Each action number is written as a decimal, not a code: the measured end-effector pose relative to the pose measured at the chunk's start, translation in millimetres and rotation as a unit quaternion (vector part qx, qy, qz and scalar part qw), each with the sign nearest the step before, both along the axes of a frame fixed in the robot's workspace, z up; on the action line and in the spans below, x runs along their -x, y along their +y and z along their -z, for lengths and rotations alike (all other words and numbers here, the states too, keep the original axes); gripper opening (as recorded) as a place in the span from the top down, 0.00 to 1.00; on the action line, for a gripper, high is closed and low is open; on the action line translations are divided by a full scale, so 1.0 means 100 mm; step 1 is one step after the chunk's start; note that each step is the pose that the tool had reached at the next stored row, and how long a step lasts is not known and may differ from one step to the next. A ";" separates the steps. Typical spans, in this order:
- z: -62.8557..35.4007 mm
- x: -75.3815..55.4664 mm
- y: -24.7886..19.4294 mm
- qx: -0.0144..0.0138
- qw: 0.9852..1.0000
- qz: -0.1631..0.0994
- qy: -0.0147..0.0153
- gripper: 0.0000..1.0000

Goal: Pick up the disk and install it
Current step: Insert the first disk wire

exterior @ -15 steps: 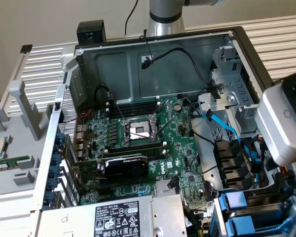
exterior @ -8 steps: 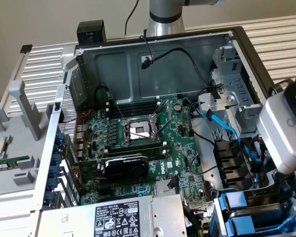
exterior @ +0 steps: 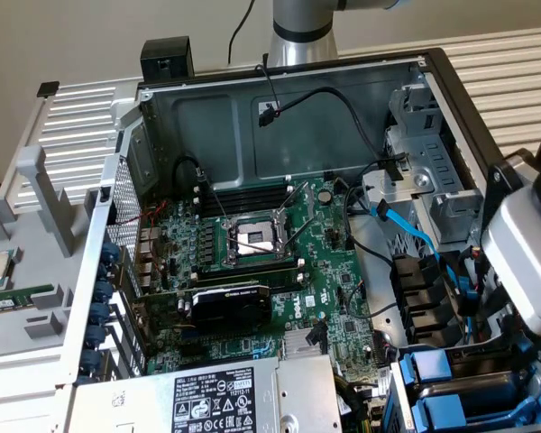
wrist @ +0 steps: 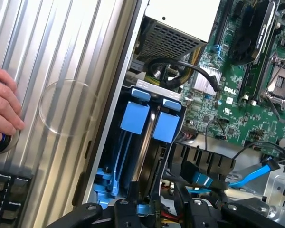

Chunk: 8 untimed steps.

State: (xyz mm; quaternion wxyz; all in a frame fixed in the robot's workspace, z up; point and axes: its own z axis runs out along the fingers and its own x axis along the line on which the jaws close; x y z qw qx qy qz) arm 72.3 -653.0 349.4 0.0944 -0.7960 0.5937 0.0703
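**Blue tabs, dark slab: the disk at the drive bay**

We read this as the install step, and late in it. The disk [wrist: 149, 152] stands on edge inside the drive bay [wrist: 154, 85], a dark metal slab between two blue plastic tabs [wrist: 134, 116]. Its label is turned away from us, so we go by the frame and the shape. In the exterior view the bay sits in the case's corner at that view's lower right. It is just beside the grey power supply [exterior: 216, 397] and well apart from the bare processor socket [exterior: 255, 239].

The gripper [wrist: 141, 207] is right at the disk's near end, in line with the slab. Whether it is clamped on the disk or merely poised at it we cannot tell. The slab lies deep between the rails, so we judge the pick-up done and the seating the matter in hand.

What this step calls for, in our judgement, is a straight line along the rails with no twist, since the frame looks to have little room on either side. A blue data cable [wrist: 254, 173] and a knot of black leads [wrist: 199, 180] lie near the bay and could snag. (A person's hand [wrist: 2, 111] rests on the ribbed metal panel [wrist: 66, 47] by a round button, apart from the bay.)
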 end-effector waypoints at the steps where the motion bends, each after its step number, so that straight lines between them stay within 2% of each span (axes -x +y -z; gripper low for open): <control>1: 0.004 -0.01 0.000 0.000 1.000 -0.004 0.000 0.57; 8: 0.027 -0.02 0.000 -0.004 1.000 -0.031 0.002 0.57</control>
